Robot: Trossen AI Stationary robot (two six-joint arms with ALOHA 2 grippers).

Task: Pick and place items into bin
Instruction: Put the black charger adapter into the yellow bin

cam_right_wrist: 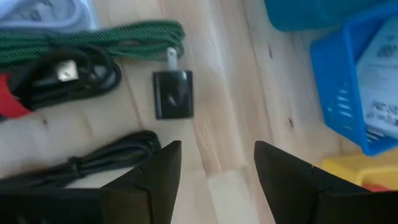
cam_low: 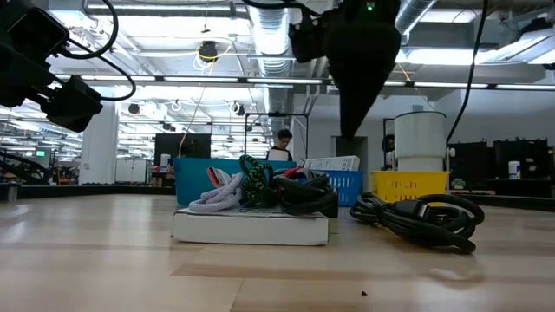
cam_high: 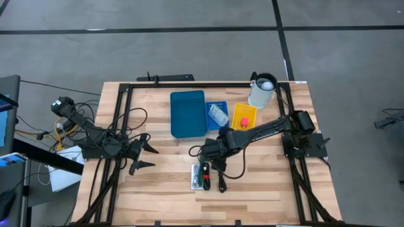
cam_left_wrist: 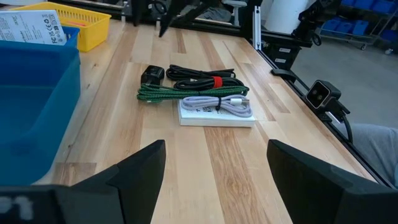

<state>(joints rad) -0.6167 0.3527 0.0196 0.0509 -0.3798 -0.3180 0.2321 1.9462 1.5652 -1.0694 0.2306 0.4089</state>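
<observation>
We find the right gripper (cam_high: 205,153) hanging above the table (cam_high: 265,189), fingers parted and holding nothing; the right wrist view shows bare wood between them. Just ahead of its fingertips lies a black plug adapter (cam_right_wrist: 173,94), and beyond that the green-and-black braided cable (cam_right_wrist: 93,38), touching a black cable bundle with a red tie (cam_left_wrist: 202,81). A second black cable (cam_right_wrist: 93,163) lies beside the near finger. A grey-white cable (cam_left_wrist: 224,102) rests on a flat white box (cam_left_wrist: 214,117) in the same cluster. The large blue bin (cam_high: 187,113) stands behind this gripper, with a small blue basket (cam_high: 218,115) and a yellow basket (cam_high: 244,116) next to it. The left gripper (cam_high: 144,156) waits well to the side of the cluster, fingers spread wide, empty.
</observation>
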